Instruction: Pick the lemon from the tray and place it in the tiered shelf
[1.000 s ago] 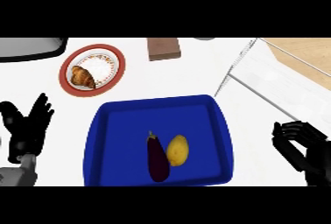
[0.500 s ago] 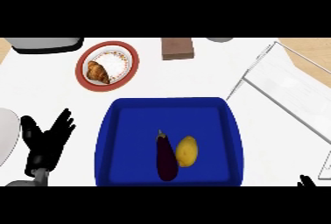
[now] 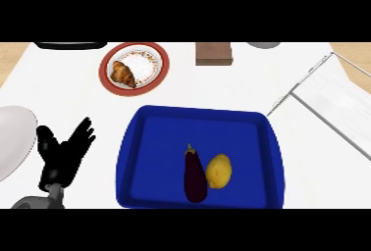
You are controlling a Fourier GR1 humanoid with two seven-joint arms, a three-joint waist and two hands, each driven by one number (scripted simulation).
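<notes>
Lemon (image 3: 219,170) sits in the blue tray (image 3: 203,113), lower-right part of the tray floor. It lies just beside an eggplant (image 3: 194,177) on its left, and the two look to be touching. Eggplant is dark purple, stem end pointing up the view. Tray is approx. mid-way across the white bench (image 3: 72,98).

Left hand (image 3: 64,154) shows at lower left, outside the tray's left wall & apart from it. Its fingers (image 3: 83,135) are straight and spread apart, pointing up the view, holding nothing.

Tiered shelf (image 3: 330,93), pale w/ thin rails, is at the right edge, up & right of the tray, well apart from the lemon.

Top of view: red-rimmed plate (image 3: 136,92) w/ a croissant (image 3: 123,73) on it, and a brown block (image 3: 214,53) to its right. White round object (image 3: 13,139) at far left edge, near the hand; can't tell what it is.
</notes>
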